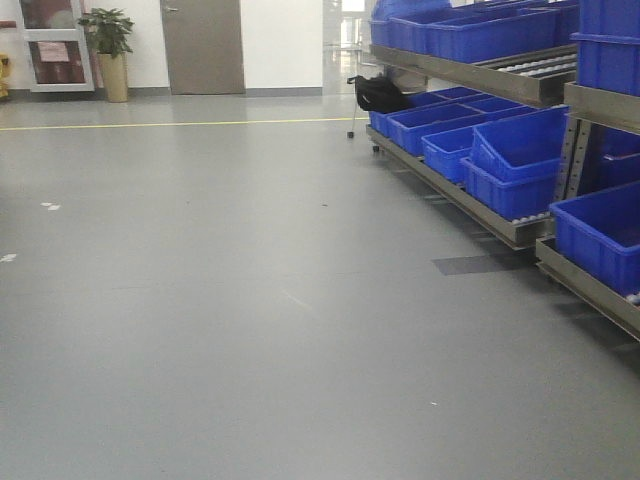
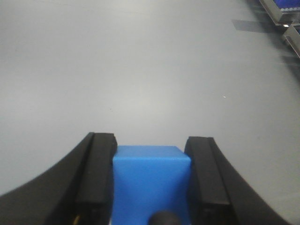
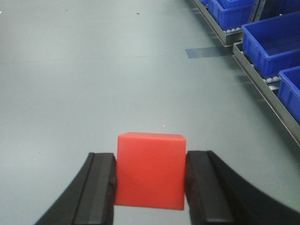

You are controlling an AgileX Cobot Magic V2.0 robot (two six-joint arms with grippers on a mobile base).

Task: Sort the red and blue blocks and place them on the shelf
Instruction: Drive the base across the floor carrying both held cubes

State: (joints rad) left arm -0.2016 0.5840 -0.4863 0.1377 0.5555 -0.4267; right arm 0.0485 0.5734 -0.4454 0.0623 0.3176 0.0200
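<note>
Blue block: the blue block [image 2: 151, 183] is pinched between the two black fingers [image 2: 96, 178] of the left gripper [image 2: 151, 157], off the shelf [image 2: 274, 9], which is seen only in the far upper right corner of the left wrist view.
Red block: the red block [image 3: 150, 171] is clamped on both sides by the right gripper [image 3: 151, 159], left of the shelf and not on it.
Left jaws: pressed against the blue block's two side faces.
Right jaws: pressed against the red block's two side faces.
Shelf: steel rails [image 1: 500, 85] and white rollers are seen in tiers along the right side of the front view.
Bins: large blue bins [image 1: 520, 160] are carried on every visible tier of the shelf.
Floor: a grey floor [image 1: 200, 300] is spread out left of the shelf, beneath both blocks.
Dark patch: a dark rectangle [image 1: 475, 264] is seen on the floor just beside the shelf's lowest rail.
Bag: a black bag [image 1: 380, 95] is placed at the far end of the shelf.
Yellow line: a yellow line [image 1: 150, 125] is drawn across the floor, beyond the shelf's far end.
Plant and door: a potted plant [image 1: 108, 50] and a grey door [image 1: 202, 45] are seen at the back wall, well apart from the shelf.
</note>
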